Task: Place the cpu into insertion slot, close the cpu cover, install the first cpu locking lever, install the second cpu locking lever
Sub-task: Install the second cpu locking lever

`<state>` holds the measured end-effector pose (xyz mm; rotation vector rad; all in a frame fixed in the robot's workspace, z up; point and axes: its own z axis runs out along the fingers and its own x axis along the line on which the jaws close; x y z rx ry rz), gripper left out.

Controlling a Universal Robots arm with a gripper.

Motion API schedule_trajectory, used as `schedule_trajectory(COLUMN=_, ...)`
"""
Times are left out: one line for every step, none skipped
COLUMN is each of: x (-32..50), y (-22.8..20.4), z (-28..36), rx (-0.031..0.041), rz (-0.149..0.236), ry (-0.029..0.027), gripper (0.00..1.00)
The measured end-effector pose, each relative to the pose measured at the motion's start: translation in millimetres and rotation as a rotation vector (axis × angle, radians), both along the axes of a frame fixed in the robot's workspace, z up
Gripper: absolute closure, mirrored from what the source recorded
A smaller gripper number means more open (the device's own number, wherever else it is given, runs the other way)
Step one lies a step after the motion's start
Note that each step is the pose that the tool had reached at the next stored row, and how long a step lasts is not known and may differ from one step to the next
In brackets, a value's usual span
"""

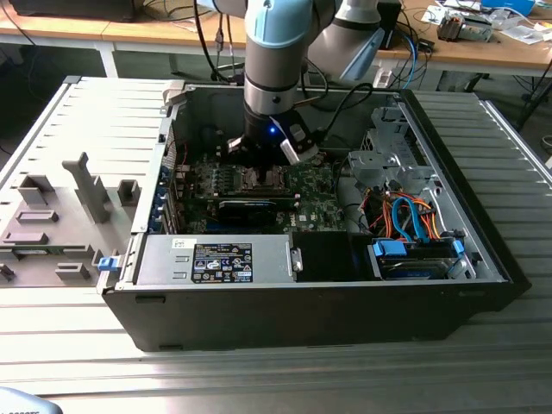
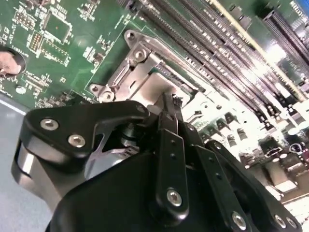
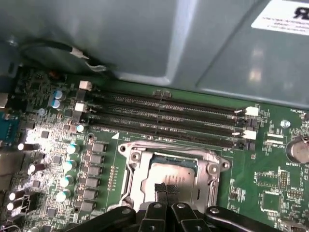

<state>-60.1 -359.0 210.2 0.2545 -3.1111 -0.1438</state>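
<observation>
My gripper (image 1: 263, 172) reaches down into the open computer case, right over the processor socket. In the first wrist view the cpu (image 3: 175, 170) lies in the socket, its silvery top showing through the window of the cpu cover (image 3: 134, 170), which lies flat around it. The black fingertips (image 3: 161, 189) are pressed together with nothing between them, and rest on the near part of the cpu top or the cover's near edge; I cannot tell which. The second wrist view shows the same fingertips (image 2: 170, 107) against the silver cover (image 2: 140, 82). I cannot make out the locking levers.
Long black memory slots (image 3: 164, 113) run beside the socket. Capacitors (image 3: 67, 169) stand on its other side. A grey metal housing (image 3: 159, 38) rises behind the slots. A black graphics card (image 1: 250, 207) sits in front of the socket, and blue and orange cables (image 1: 405, 220) lie at the exterior view's right.
</observation>
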Motion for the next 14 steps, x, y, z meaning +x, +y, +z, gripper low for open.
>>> schedule_trajectory(x=0.2, y=0.8, z=1.9, rx=-0.0220, rz=0.000, ry=0.0000, gripper=0.89)
schedule_trajectory(x=0.6, y=0.9, z=4.0, rx=-0.0275, rz=0.000, ry=0.0003, gripper=0.89)
schedule_trajectory(x=1.1, y=1.0, z=5.8, rx=-0.0278, rz=0.000, ry=0.0004, gripper=0.89)
schedule_trajectory(x=1.7, y=1.0, z=11.1, rx=-0.0281, rz=0.000, ry=0.0009, gripper=0.89)
schedule_trajectory(x=2.0, y=1.1, z=15.8, rx=-0.0281, rz=0.000, ry=0.0013, gripper=0.89)
schedule_trajectory(x=2.1, y=1.1, z=20.0, rx=-0.0280, rz=0.000, ry=0.0013, gripper=0.89)
schedule_trajectory(x=2.1, y=1.0, z=27.1, rx=-0.0283, rz=0.000, ry=0.0015, gripper=0.89)
schedule_trajectory(x=2.2, y=1.0, z=29.4, rx=-0.0282, rz=0.000, ry=0.0014, gripper=0.89)
schedule_trajectory(x=2.2, y=1.1, z=29.4, rx=-0.0280, rz=0.000, ry=0.0013, gripper=0.89)
schedule_trajectory(x=2.2, y=1.1, z=29.4, rx=-0.0279, rz=0.000, ry=0.0013, gripper=0.89)
schedule_trajectory(x=2.2, y=1.1, z=29.4, rx=-0.0280, rz=0.000, ry=0.0013, gripper=0.89)
schedule_trajectory(x=2.2, y=1.1, z=29.4, rx=-0.0280, rz=0.000, ry=0.0014, gripper=0.89)
schedule_trajectory(x=2.2, y=1.1, z=29.5, rx=-0.0281, rz=0.000, ry=0.0014, gripper=0.89)
schedule_trajectory(x=2.2, y=1.1, z=29.5, rx=-0.0280, rz=0.000, ry=0.0014, gripper=0.89)
